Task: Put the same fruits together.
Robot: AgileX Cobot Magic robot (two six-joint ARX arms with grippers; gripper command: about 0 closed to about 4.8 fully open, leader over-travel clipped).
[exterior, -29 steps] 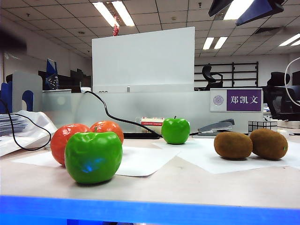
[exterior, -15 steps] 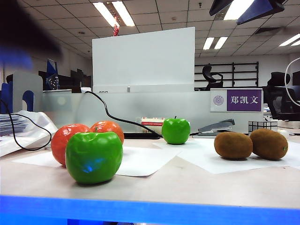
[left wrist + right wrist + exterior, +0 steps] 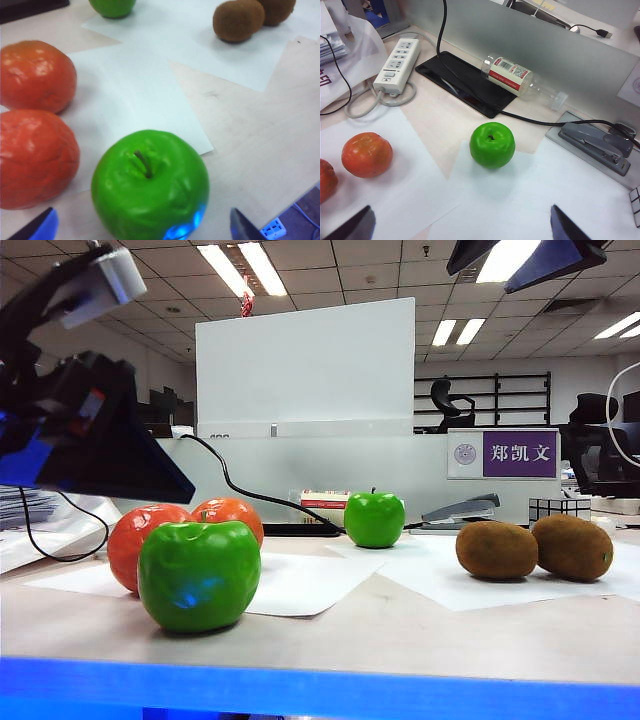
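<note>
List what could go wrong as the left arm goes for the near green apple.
1. The near apple sits close beside two oranges; the open left gripper could bump them and set them rolling.
2. The apple is glossy and round, so it may slip.
3. The far apple lies near a cable, under the open right gripper.

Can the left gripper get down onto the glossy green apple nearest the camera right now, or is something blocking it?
Probably yes. The left gripper is open above the near glossy green apple, fingertips either side. The two orange-red dimpled oranges sit apart beside it, so little seems to block a descent.
</note>
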